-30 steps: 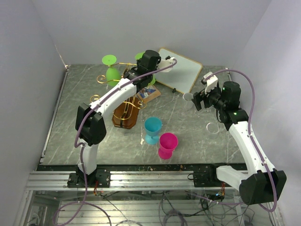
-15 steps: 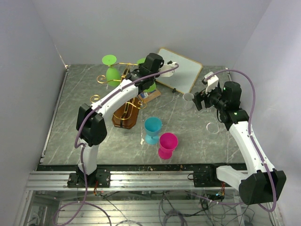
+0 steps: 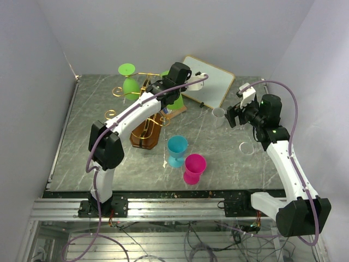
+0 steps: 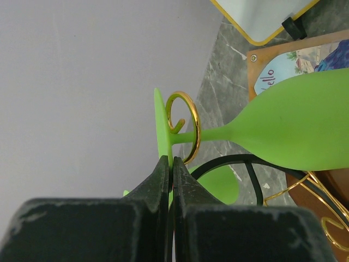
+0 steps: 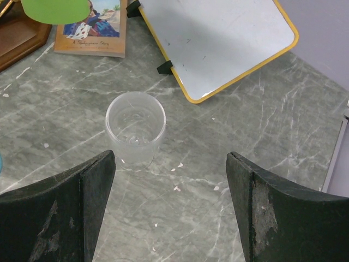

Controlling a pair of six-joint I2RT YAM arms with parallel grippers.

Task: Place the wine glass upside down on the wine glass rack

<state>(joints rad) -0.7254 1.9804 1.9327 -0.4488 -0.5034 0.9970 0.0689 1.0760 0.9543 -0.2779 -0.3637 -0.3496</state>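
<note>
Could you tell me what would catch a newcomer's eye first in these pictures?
The bright green wine glass, its stem at a gold scroll of the wine glass rack, with the left gripper shut on its foot. In front of the rack stand a blue glass and a pink glass, upright; the right gripper hangs open by a clear cup.

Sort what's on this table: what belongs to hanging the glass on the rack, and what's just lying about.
Job: green wine glass, pinched by the left gripper; gold wire rack; second green glass already hanging.
Lying about: blue goblet; pink goblet; clear cup; white board; picture card.
</note>
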